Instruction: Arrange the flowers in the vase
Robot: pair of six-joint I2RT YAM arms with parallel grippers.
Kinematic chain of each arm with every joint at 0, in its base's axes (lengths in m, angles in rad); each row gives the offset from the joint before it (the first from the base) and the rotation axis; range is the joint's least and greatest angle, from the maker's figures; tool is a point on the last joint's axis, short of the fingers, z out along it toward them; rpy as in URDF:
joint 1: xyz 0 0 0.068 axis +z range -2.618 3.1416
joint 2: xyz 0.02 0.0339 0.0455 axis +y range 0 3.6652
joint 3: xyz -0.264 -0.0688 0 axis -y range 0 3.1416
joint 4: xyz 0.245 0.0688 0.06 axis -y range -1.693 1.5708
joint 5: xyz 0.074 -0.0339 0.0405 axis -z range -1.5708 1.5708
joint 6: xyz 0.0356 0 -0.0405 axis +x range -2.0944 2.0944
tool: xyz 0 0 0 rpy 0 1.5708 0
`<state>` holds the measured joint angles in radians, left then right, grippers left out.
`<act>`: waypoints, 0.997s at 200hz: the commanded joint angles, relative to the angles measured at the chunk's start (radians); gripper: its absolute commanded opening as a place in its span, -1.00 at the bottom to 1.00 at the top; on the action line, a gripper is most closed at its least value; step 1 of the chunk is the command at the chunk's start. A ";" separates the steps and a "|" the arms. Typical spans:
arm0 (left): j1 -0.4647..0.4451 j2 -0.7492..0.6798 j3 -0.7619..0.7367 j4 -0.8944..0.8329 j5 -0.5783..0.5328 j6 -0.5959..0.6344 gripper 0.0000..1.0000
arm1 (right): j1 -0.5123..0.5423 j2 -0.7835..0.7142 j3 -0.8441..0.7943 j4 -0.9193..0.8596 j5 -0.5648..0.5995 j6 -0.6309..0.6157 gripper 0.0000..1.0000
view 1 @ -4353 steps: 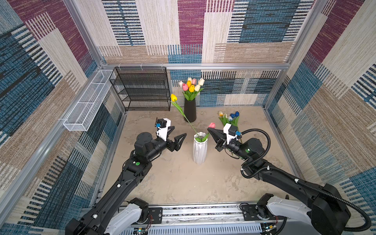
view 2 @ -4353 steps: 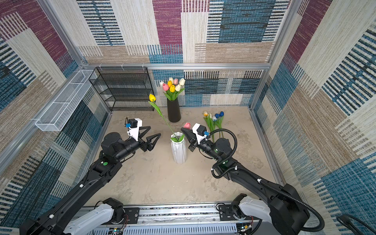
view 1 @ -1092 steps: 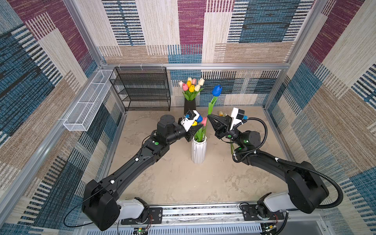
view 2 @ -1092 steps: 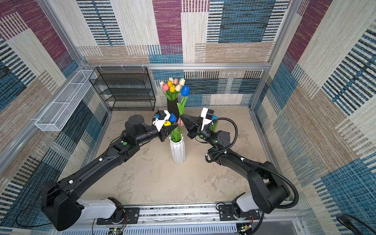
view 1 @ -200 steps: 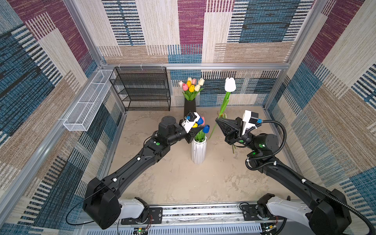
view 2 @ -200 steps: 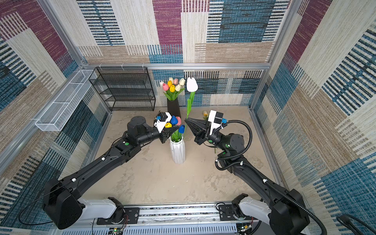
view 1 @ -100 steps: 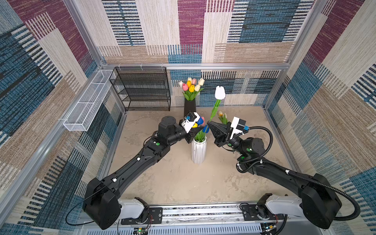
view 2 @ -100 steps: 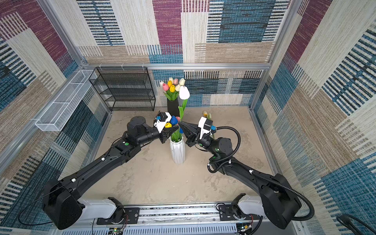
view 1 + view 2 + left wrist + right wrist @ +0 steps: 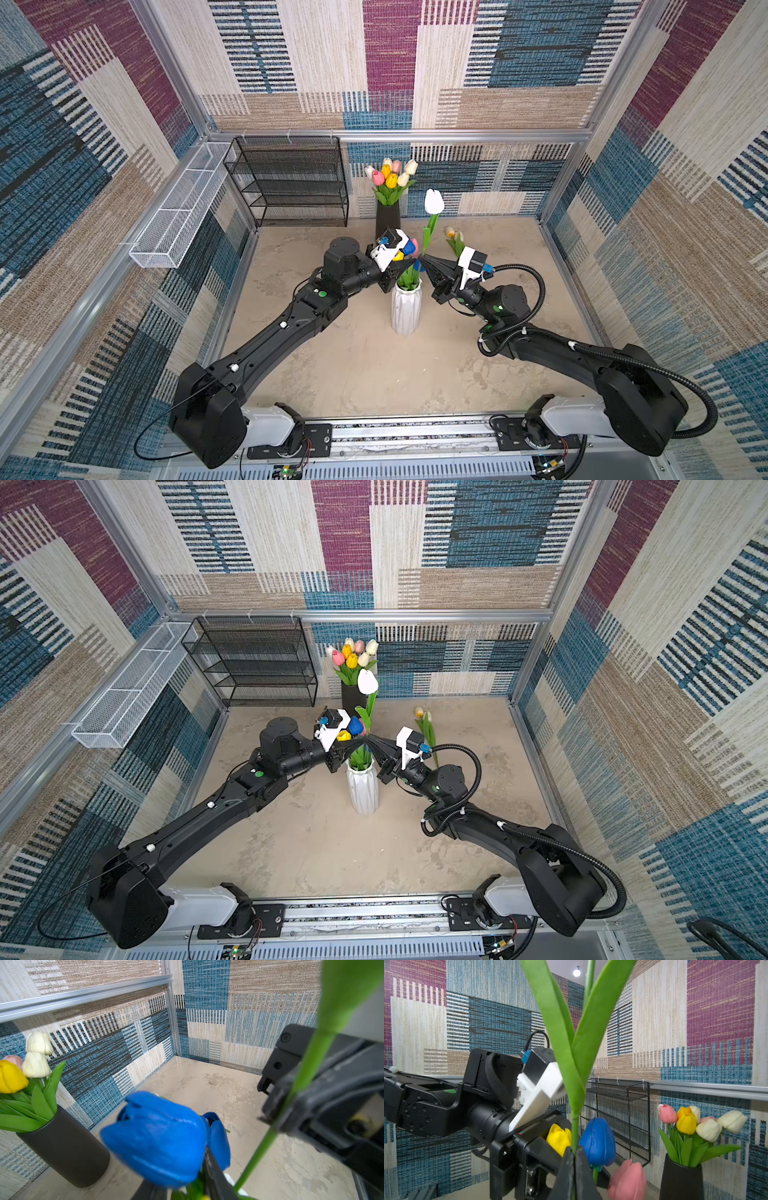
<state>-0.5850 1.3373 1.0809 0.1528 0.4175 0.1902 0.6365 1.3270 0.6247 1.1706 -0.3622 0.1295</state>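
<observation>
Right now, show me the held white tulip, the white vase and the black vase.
held white tulip (image 9: 434,201), in a top view, its head.
white vase (image 9: 405,309), in a top view, its body.
black vase (image 9: 386,218), in a top view, its side.

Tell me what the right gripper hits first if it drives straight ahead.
Probably the left gripper: the right gripper, shut on the white tulip, points at it over the white vase, tips almost meeting. The blue tulip head sits beside that line and might be brushed first; depth is unclear.
</observation>
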 commanded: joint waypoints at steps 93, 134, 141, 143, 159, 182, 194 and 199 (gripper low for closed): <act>0.001 0.006 0.013 0.021 -0.003 -0.004 -0.39 | 0.001 0.068 -0.078 0.075 -0.015 -0.036 -0.94; 0.001 0.003 0.013 0.024 -0.007 -0.005 -0.39 | 0.002 0.048 -0.100 0.077 -0.006 -0.039 -1.00; 0.001 0.000 0.013 0.024 -0.009 -0.004 -0.39 | 0.002 0.044 -0.100 0.077 -0.006 -0.039 -1.00; 0.001 0.000 0.014 0.024 -0.010 -0.004 -0.40 | 0.001 0.043 -0.099 0.077 -0.005 -0.039 -1.00; 0.001 -0.007 0.019 0.019 -0.013 -0.001 -0.41 | 0.001 0.036 -0.095 0.083 0.001 -0.037 -1.00; 0.001 -0.020 0.029 0.003 -0.020 0.006 -0.44 | 0.002 0.019 -0.081 0.071 0.016 -0.037 -1.00; 0.001 -0.028 0.035 -0.011 -0.029 0.014 -0.45 | 0.001 0.008 -0.073 0.058 0.024 -0.040 -1.00; 0.001 -0.031 0.038 -0.018 -0.030 0.018 -0.45 | 0.001 0.002 -0.072 0.059 0.025 -0.039 -1.00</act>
<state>-0.5850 1.3216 1.1007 0.1486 0.3981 0.1932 0.6376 1.3499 0.5381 1.2549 -0.3561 0.0929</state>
